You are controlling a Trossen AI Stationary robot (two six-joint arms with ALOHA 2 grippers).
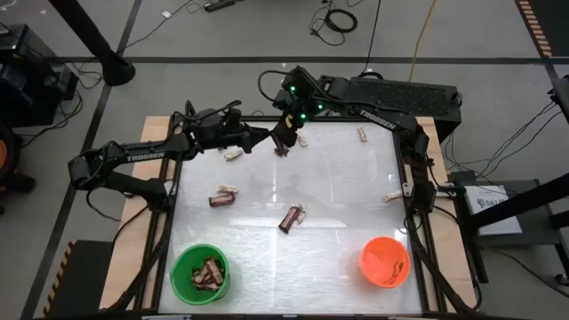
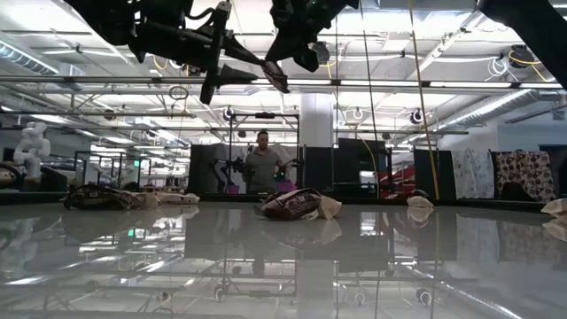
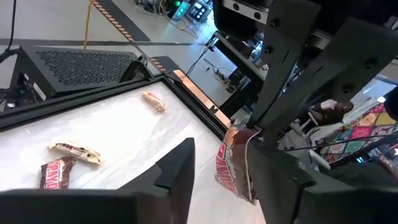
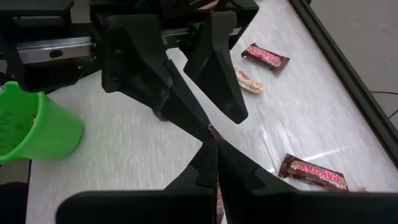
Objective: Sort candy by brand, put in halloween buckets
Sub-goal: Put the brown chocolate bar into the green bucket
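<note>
Reddish-brown candy [image 3: 235,167] — pinched by right end effector [image 1: 283,142].

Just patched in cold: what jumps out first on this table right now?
Both grippers meet above the table's far edge: the right gripper holds a reddish-brown candy bar while the open left gripper reaches in beside it. Near the front, the green bucket already has dark bars in it, the orange bucket seems empty, and loose candy dots the middle.
</note>
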